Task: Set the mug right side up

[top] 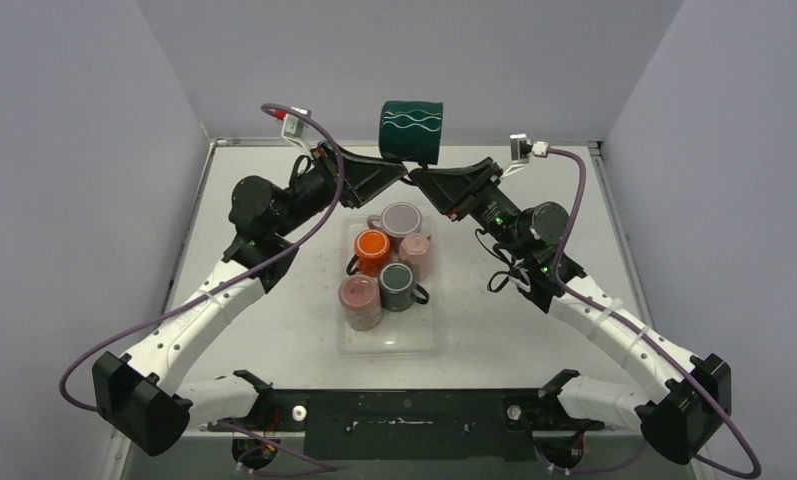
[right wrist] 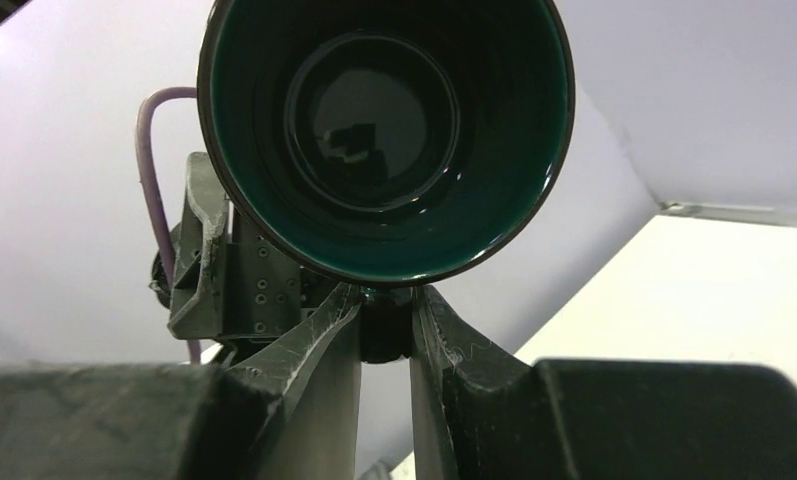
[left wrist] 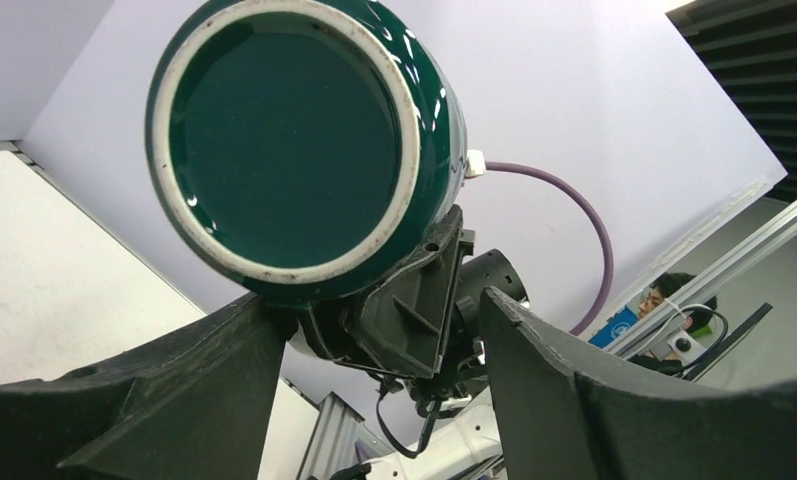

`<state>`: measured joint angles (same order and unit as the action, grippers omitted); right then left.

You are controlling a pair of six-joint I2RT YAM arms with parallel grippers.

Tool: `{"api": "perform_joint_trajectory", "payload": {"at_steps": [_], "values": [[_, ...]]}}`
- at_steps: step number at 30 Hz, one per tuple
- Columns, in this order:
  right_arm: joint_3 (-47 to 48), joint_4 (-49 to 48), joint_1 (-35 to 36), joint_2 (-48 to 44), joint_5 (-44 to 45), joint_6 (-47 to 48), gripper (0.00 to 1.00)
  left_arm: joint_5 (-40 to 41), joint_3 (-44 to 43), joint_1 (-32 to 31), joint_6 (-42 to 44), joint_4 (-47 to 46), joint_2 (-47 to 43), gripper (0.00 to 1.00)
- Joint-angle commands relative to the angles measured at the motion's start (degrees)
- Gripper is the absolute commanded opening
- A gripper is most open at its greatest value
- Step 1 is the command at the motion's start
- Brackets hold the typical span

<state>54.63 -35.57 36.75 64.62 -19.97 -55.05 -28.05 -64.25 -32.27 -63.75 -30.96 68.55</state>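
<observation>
Closest to the lens in the left wrist view, the left gripper (left wrist: 372,305) shows its two dark fingers (left wrist: 204,380) spread well apart, so its jaws stand open with nothing clamped between them. Just above and between these open jaws hangs the green mug (left wrist: 284,150), its flat glazed base and pale unglazed foot ring turned towards them. The mug's lower edge sits right by the tip of the left-hand finger; whether the two touch I cannot tell.

From above, the mug (top: 411,130) is held high over the far end of the table (top: 534,330), where the tips of both arms meet beneath it. White and yellow wavy lines run across its side.

To the right of the mug, the right gripper (right wrist: 384,300) has its jaws drawn close together. They pinch a dark piece that comes down from the mug's underside, which looks to be the handle (right wrist: 385,335). The mug (right wrist: 384,130) sits directly above these closed jaws, its open mouth facing back along them, so the dark glossy inside and round bottom are in plain sight.

Below and nearer than both sets of jaws, a clear tray (top: 389,340) lies on the table with five smaller mugs crowded at its far end. An orange one (top: 372,245) and a speckled pink one (top: 359,300) are on the left. A grey one (top: 401,218), a pale pink one (top: 415,250) and a dark grey one (top: 397,285) are on the right.
</observation>
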Motion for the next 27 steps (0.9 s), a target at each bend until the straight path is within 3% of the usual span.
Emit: {"api": "perform_joint_trajectory", "payload": {"at_steps": [1,13,20,24,25,27], "values": [[4.55,-1.71,-0.72,-3.3,6.48,9.89,0.05,1.53,-0.36,0.08,2.07,-6.36,-2.83,0.69],[7.36,12.19,-0.71,-6.53,16.8,21.32,0.05,6.01,3.52,2.15,5.61,-0.59,-2.69,0.8],[10.17,29.83,-2.58,-7.04,32.73,27.97,0.05,12.64,3.67,3.98,14.45,14.33,-5.11,0.85],[9.88,38.75,-7.27,-6.28,38.68,28.13,0.05,18.0,3.0,4.21,20.06,24.49,-6.66,0.92],[9.36,40.56,-8.62,-6.08,39.7,28.01,0.05,19.02,2.74,4.3,21.37,26.59,-6.94,0.99],[7.75,42.88,-11.18,-5.63,41.41,28.41,0.05,20.54,2.2,4.4,23.91,31.72,-7.32,0.96]]}}
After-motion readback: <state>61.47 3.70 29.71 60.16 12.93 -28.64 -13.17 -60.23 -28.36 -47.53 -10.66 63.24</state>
